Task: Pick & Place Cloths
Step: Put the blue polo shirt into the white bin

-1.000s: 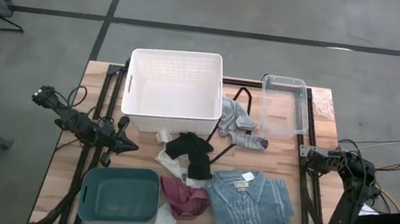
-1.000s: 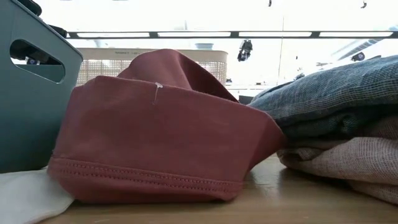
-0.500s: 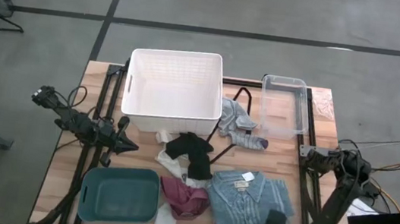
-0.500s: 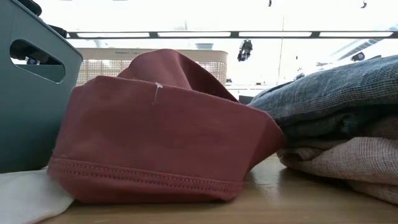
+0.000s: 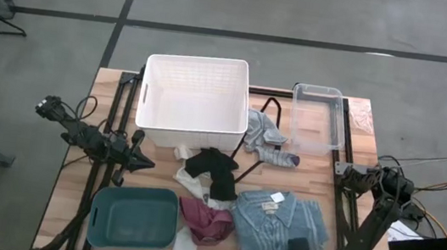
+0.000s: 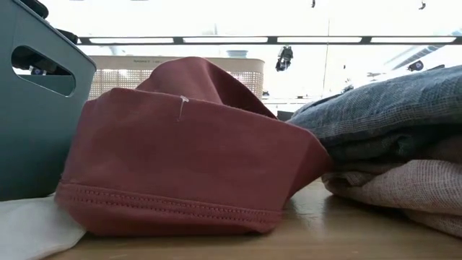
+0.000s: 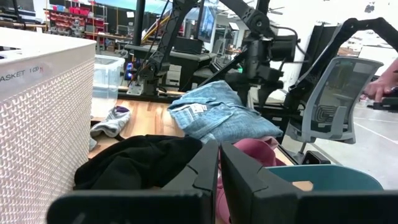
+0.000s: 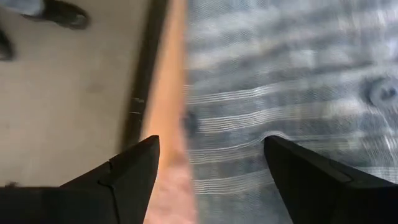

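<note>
Here the right gripper (image 8: 211, 180), fingers spread, hangs over the blue-grey collared cotton shirt (image 5: 280, 223) at six o'clock; the left gripper (image 7: 219, 168), fingers together, waits beside the white perforated plastic basket (image 7: 37, 112) marked "BASKET".

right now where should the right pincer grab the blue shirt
Take the blue shirt at its near hem by the table edge, coming straight down. It lies flat and spread, so only a pinched-up fold gives purchase. The right pincer is open right above that hem; the left pincer waits by the white basket.

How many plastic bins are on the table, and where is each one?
3. The white basket stands at the far middle, the clear bin at the far right, and the teal bin at the near left beside the maroon cloth. None seems hidden.
</note>
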You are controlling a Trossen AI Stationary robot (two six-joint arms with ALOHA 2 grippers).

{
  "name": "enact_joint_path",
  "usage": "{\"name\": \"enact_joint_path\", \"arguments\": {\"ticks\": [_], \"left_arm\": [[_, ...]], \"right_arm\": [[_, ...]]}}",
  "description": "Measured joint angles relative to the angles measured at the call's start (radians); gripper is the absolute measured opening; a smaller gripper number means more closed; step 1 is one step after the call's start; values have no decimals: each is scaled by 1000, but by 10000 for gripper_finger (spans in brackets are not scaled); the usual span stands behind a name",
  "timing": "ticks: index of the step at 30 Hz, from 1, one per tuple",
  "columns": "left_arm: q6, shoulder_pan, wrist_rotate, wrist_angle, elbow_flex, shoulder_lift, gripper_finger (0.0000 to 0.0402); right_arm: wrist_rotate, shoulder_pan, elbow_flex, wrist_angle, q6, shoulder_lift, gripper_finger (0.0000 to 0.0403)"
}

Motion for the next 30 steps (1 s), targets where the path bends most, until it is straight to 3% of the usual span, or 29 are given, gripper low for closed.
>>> {"name": "enact_joint_path", "arguments": {"ticks": [13, 21, 25, 30], "left_arm": [[0, 0, 0, 0, 0, 0, 23], [0, 0, 0, 0, 0, 0, 23], [0, 0, 0, 0, 0, 0, 23], [0, 0, 0, 0, 0, 0, 23]], "right_arm": [[5, -5, -195, 167, -25, 0, 260], [2, -36, -267, 239, 78, -5, 254], [-5, -54, -274, 252, 153, -5, 204], [-78, -85, -276, 257, 240, -4, 95]]}}
